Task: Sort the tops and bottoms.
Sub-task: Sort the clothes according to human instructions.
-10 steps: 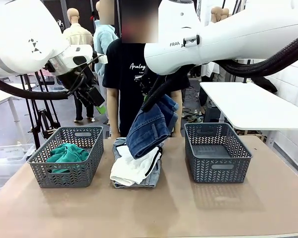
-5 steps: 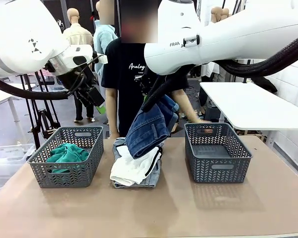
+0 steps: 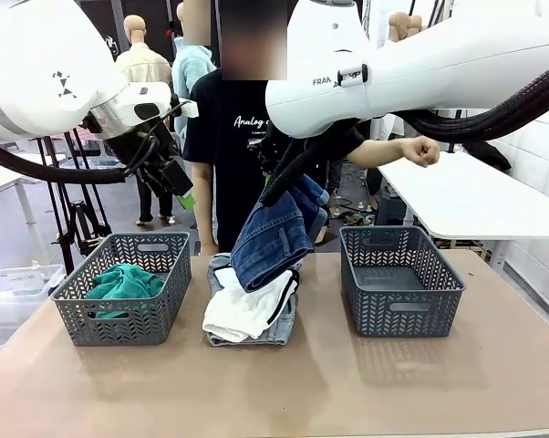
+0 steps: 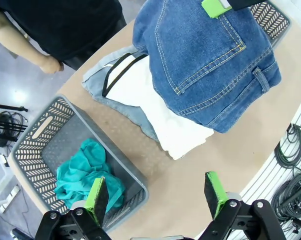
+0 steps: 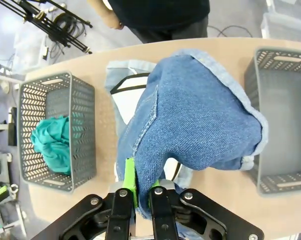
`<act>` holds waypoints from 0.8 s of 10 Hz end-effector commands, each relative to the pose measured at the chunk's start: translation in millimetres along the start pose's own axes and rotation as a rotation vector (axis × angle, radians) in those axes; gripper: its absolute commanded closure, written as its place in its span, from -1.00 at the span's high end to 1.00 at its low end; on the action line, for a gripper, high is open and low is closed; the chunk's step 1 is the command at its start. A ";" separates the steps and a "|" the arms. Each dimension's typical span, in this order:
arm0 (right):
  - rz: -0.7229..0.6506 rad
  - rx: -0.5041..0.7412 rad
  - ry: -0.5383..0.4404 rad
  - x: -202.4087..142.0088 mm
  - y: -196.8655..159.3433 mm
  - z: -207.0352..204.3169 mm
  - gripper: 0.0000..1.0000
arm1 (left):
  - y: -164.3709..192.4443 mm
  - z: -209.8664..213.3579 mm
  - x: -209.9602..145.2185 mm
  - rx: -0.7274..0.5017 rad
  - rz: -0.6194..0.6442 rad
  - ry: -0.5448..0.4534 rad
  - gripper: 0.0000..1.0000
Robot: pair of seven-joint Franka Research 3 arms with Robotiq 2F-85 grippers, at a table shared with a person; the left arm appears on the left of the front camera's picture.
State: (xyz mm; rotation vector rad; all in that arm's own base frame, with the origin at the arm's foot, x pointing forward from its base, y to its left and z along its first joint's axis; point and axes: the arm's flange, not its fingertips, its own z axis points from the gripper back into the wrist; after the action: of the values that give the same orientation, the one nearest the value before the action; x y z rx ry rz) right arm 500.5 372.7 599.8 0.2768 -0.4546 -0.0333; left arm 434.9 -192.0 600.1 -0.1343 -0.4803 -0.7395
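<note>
Above the middle of the counter (image 3: 347, 383), the right arm reaches in from its side and points its right gripper (image 3: 286, 178) downward, jaws clenched on a fold of the dark blue jeans (image 3: 274, 242), which hang bunched in the air over the pile. Whether their lowest fold touches the pile cannot be told. The left arm is held high over the left basket (image 3: 119, 319). Its left gripper (image 3: 170, 173) tilts down, jaws spread wide and released, with nothing between them. In that basket lies the teal-green top (image 3: 124, 281). The right basket (image 3: 402, 315) stands apart on the other side of the pile. The person stands at the far edge, one arm stretched out sideways, its hand (image 3: 425, 151) closed in a fist. The left wrist view looks down between the green pads and shows the layering better: the white shorts (image 4: 160, 110) with black trim lie on the light blue denim shorts (image 4: 98, 82). It also shows a back pocket of the jeans. The right wrist view shows the pads pinching the denim edge at the bottom of the picture.
</note>
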 end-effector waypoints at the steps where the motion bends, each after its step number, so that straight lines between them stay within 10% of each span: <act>1: 0.003 0.011 -0.007 -1.2 -1.9 3.7 -1.00 | 0.2 0.7 0.9 0.010 0.001 -0.002 1.00; 8: 0.003 0.011 -0.007 -1.2 -1.9 3.7 -1.00 | 0.2 0.7 0.9 0.010 0.001 -0.002 1.00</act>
State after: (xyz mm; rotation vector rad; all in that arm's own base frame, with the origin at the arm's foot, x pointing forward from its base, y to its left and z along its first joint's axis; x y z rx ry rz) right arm 500.5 372.7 599.8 0.2768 -0.4546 -0.0333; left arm 434.9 -192.0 600.1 -0.1343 -0.4803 -0.7395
